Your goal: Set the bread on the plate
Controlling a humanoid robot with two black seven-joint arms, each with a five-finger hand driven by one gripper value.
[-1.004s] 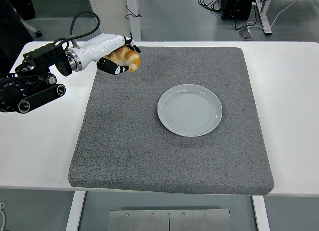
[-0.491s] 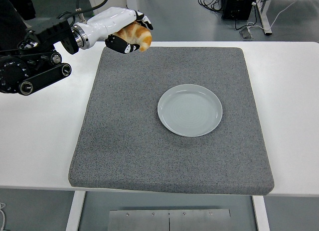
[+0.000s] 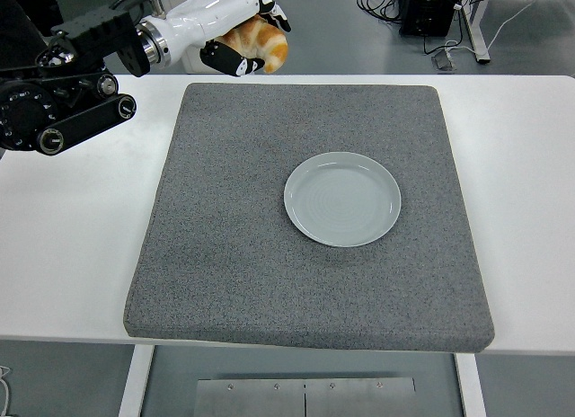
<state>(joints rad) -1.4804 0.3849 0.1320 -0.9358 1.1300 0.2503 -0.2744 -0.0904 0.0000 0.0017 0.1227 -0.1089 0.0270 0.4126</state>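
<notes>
Left hand (image 3: pixel 235 32) with bread (image 3: pixel 262 43), higher now

The left hand (image 3: pixel 235 35) is up in the air past the far edge of the grey mat (image 3: pixel 310 210). Its fingers (image 3: pixel 225 61) are curled around a golden bread roll (image 3: pixel 262 41). The plate (image 3: pixel 342 199) sits on the mat, well apart from the hand, nearer and to its right. The mat lies on a white table (image 3: pixel 72 228).

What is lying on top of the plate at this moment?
Nothing: the plate shows bare on the grey mat. The bread is held in the left hand, up near the table's far edge. The mat directly under the plate is covered.
</notes>
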